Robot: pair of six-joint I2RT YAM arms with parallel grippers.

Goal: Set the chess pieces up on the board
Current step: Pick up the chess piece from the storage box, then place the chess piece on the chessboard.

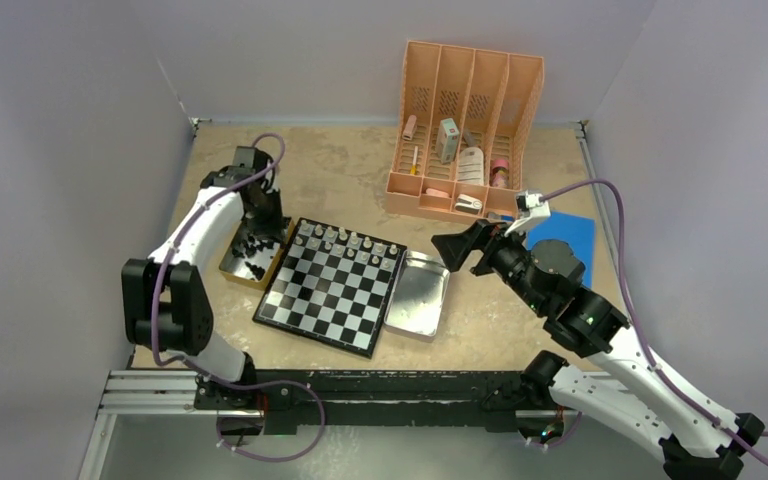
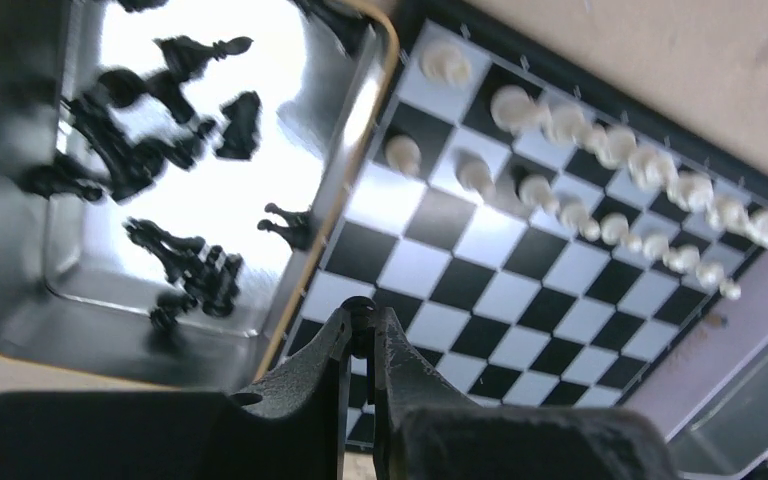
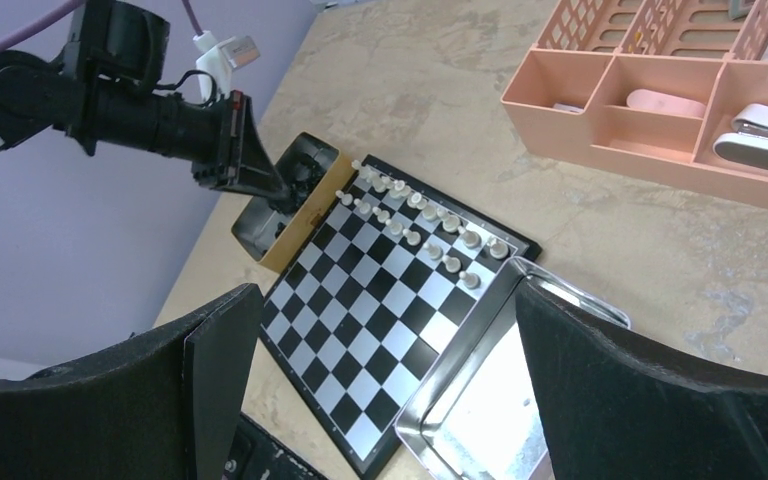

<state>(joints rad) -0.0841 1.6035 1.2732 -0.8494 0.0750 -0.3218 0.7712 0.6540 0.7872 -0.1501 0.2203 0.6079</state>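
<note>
The right hand (image 1: pixel 448 252) hangs above the worktop (image 1: pixel 340 170) with its fingers spread wide and nothing between them, just beyond the silver tray (image 1: pixel 418 295). That tray lies against the right edge of the board (image 1: pixel 325 300), which sits slightly turned in the middle of the worktop. The near rows of the board are bare. The white pieces (image 1: pixel 350 242) stand in two rows along its far side. On the board's left, touching it, a gold-rimmed tin (image 2: pixel 20 330) holds the black pieces (image 2: pixel 185 265), most of them lying tumbled. The left hand (image 2: pixel 362 320) hovers over this tin, fingers pressed together; whether a piece sits between the tips cannot be told. Farther back lie a blue mat (image 1: pixel 565 238) and a peach organiser (image 1: pixel 460 130) holding a stapler (image 3: pixel 765 140) and a small box (image 1: pixel 447 140), its label too small to read.
</note>
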